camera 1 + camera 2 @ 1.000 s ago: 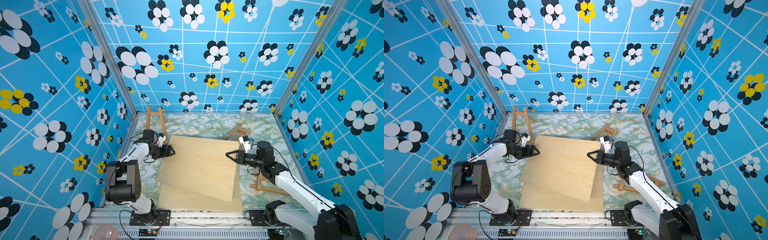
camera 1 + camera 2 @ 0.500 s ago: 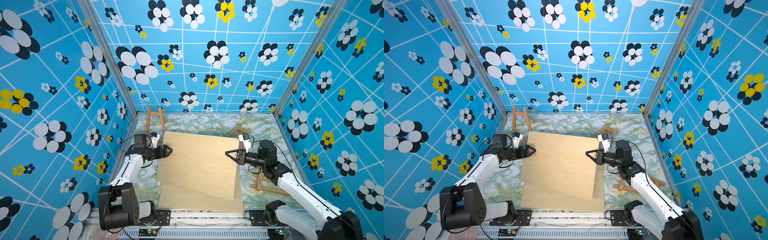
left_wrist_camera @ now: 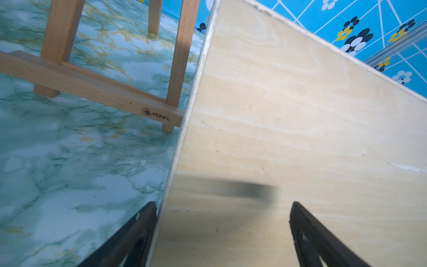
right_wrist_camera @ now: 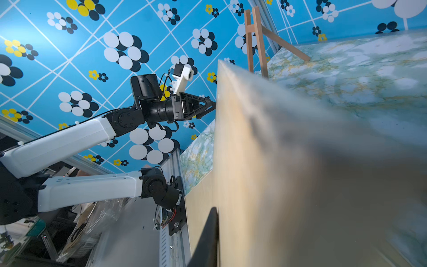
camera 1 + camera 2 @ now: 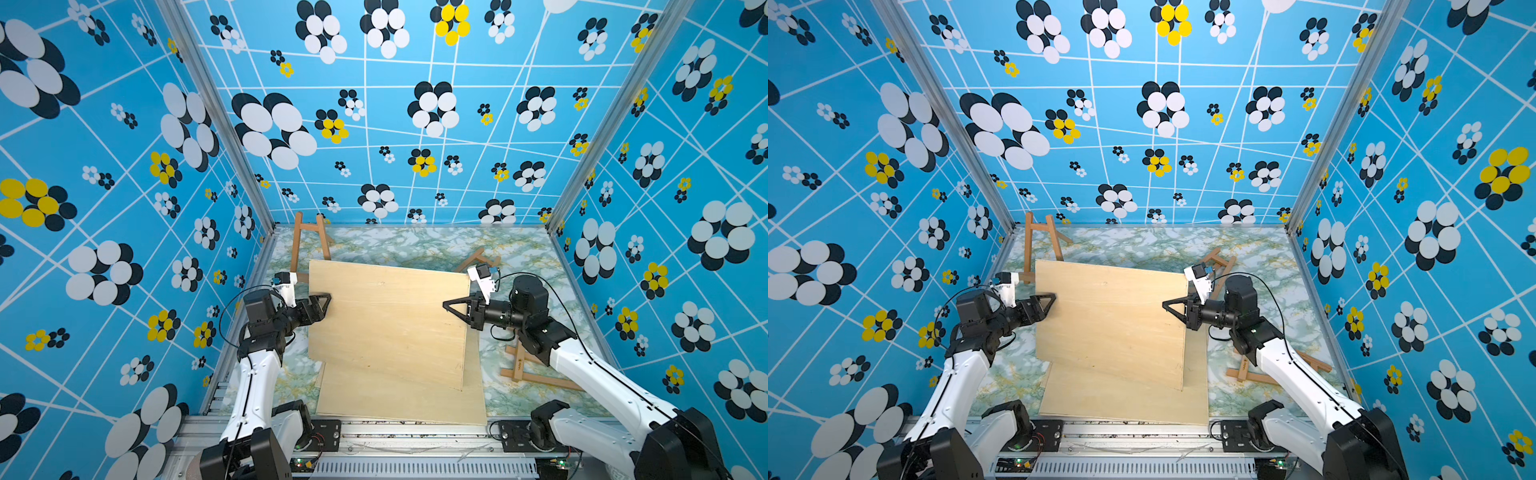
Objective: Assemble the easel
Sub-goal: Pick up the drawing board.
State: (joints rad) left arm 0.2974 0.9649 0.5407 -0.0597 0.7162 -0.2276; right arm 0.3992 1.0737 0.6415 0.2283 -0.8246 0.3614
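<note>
Wooden easel ledge (image 3: 92,90), Manes logo (image 3: 156,113)

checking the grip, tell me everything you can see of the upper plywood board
The upper plywood board is a thin, pale sheet with faint grain. It is raised off the marble table, skewed over a second board lying flat. The right gripper is shut on its right edge; the left gripper, open, straddles its left edge. A standing easel frame is beside its far left corner.

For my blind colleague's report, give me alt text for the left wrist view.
The open left hand straddles the edge of a tilted plywood board. Next to the board, a wooden easel stands on the green-marbled table.
</note>
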